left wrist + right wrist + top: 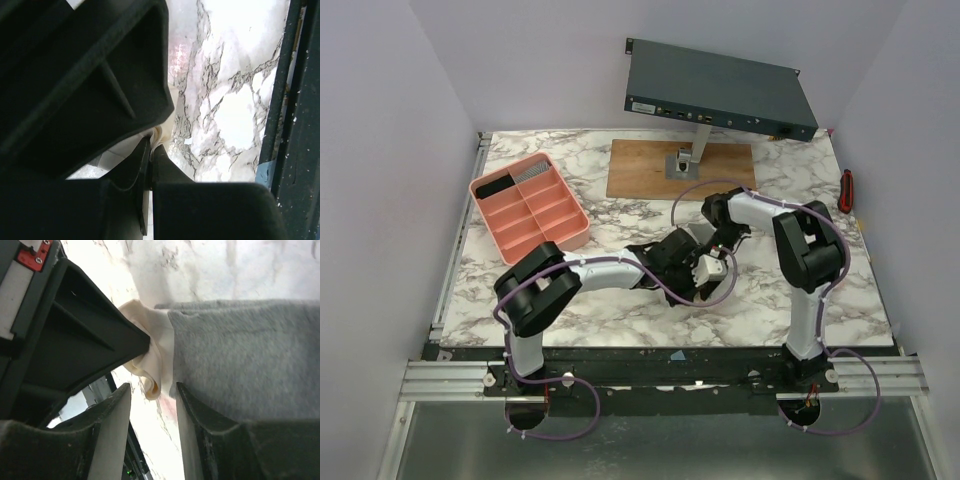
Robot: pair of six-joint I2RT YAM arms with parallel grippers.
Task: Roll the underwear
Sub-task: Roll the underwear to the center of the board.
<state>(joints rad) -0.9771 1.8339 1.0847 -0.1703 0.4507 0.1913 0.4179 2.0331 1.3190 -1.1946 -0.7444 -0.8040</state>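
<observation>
The underwear is grey (245,355) with a cream waistband (159,352). In the right wrist view it lies on the marble beyond my right gripper's fingers (152,390), which is open with the waistband's fold at its tips. My left gripper (151,145) is shut on a cream bit of the waistband (163,134); it shows as the black body at the left of the right wrist view (85,325). In the top view both grippers meet at the table's middle, the left (678,256) and the right (716,240), and they hide most of the underwear.
A pink divided tray (528,205) stands at the back left. A wooden board (640,170) at the back carries a stand with a dark flat device (720,90). A red-handled tool (846,190) lies at the right edge. The table's dark front rail (287,125) is close.
</observation>
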